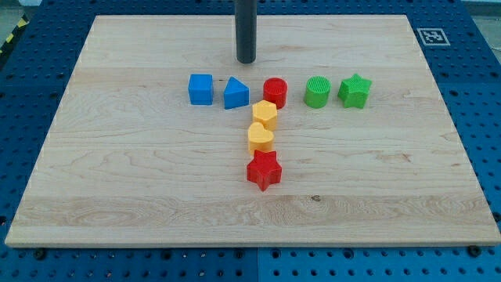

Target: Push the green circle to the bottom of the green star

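Up at twelve o'clock my tip (246, 59) hovers gripperless, touching nothing, while the green circle (318, 92) sits just beside the green star (355, 90), at its nine o'clock.

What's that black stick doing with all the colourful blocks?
That stick is a robot arm's pushing rod. My tip sits near the view's top of the wooden board, above the blue triangle and touching no block. The job is to push the green circle to below the green star. Right now the circle sits just left of the star, so that push is not yet done. Blue, red and yellow blocks sit nearby in a T shape.
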Robot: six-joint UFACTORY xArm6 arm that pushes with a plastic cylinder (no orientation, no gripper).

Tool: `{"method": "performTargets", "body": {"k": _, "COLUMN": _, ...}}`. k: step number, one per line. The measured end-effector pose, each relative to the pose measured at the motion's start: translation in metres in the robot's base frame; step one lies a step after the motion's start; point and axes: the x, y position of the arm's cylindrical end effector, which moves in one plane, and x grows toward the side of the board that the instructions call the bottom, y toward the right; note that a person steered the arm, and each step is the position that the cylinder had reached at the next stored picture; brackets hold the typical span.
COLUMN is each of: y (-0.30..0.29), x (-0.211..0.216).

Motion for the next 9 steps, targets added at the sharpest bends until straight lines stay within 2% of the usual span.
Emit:
{"method": "performTargets", "body": {"k": 4, "y": 0.012, "x": 0.001}}
{"method": "performTargets", "body": {"k": 5, "y": 0.074, "x": 0.006}}
{"method": "performTargets", "body": {"k": 6, "y": 0.092, "x": 0.026}}
{"method": "performTargets", "body": {"k": 7, "y": 0.077, "x": 0.043}}
{"method": "performTargets", "body": {"k": 8, "y": 0.081, "x": 0.045}}
{"method": "performTargets", "body": {"k": 9, "y": 0.092, "x": 0.070}}
